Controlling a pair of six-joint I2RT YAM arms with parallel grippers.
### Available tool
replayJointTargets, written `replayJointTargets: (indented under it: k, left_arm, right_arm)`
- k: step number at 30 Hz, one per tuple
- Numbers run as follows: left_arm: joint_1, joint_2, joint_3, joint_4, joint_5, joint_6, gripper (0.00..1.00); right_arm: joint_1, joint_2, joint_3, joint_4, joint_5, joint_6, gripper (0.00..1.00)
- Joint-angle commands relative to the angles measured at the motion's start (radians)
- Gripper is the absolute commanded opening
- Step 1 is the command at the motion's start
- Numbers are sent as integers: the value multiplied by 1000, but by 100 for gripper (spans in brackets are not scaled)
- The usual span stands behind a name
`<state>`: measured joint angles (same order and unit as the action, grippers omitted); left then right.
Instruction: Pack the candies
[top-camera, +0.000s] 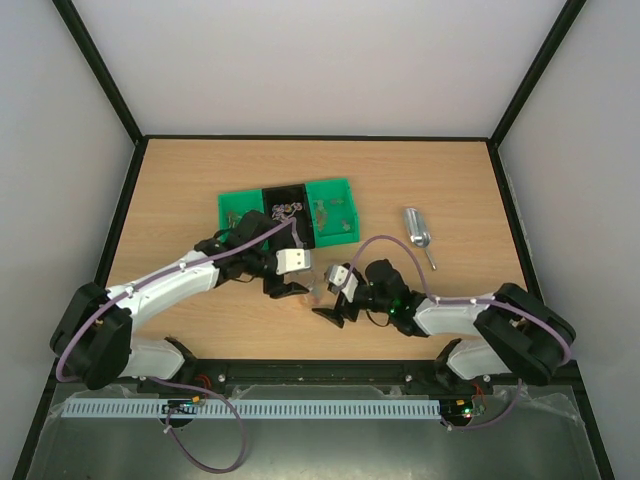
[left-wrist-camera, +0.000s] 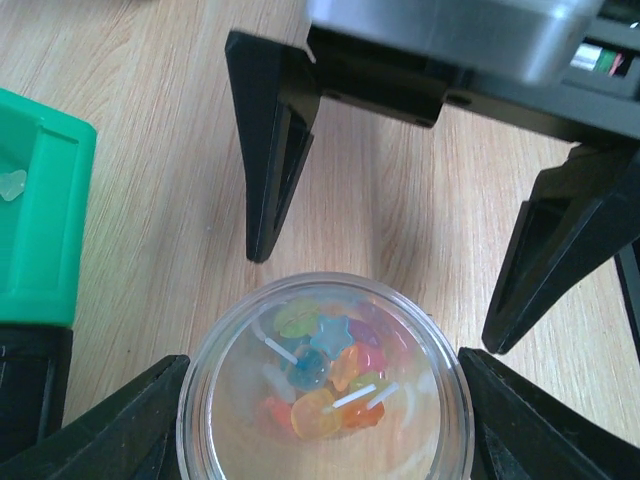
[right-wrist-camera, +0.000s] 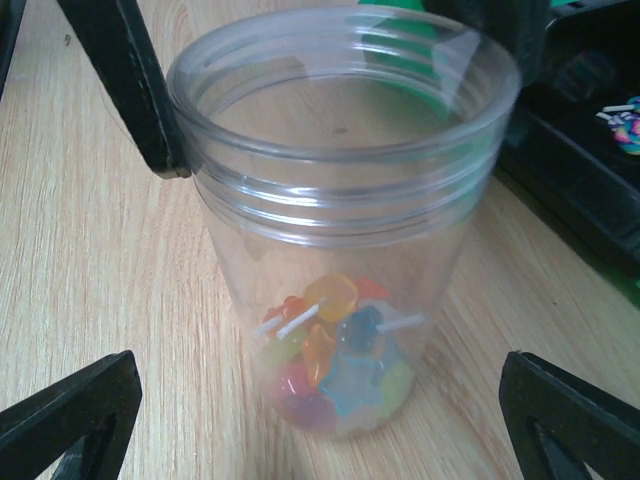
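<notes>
A clear plastic jar (top-camera: 311, 294) stands upright on the table between my two grippers. In it lie several small candies (left-wrist-camera: 330, 375), orange, blue, green, pink and purple, some on white sticks; they also show in the right wrist view (right-wrist-camera: 340, 360). My left gripper (left-wrist-camera: 322, 400) has a finger against each side of the jar (left-wrist-camera: 215, 420). My right gripper (right-wrist-camera: 320, 425) is wide open with the jar (right-wrist-camera: 340, 150) standing ahead of its fingers, not touched. More candies (top-camera: 288, 210) lie in the tray. The metal scoop (top-camera: 417, 230) lies apart at the right.
A green tray (top-camera: 340, 190) with a black middle compartment sits behind the jar; its corner shows in the left wrist view (left-wrist-camera: 40, 220). The right gripper's fingers (left-wrist-camera: 270, 160) show beyond the jar in that view. Black frame rails edge the table.
</notes>
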<state>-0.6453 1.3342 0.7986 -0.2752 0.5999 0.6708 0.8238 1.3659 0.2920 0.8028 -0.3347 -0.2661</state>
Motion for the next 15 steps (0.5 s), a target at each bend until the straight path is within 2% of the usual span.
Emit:
replayJointTargets:
  k: [1,5,13,15]
  left_arm:
    - [-3,12,46,-65,-40,33,49]
    - [-7,36,69,-79,-65,18,64]
    - [-10,39,119,-97,0,-25,98]
    - [-10,36,141,-118,11,-28,99]
  right_arm:
    - [-14,-68,-11,-72,35,0,99]
    - [-29,-148,-14,-129,80,13,99]
    - [-77,-387,12,-315,98,16,99]
    - [-78,-442,30,-373,88,12,99]
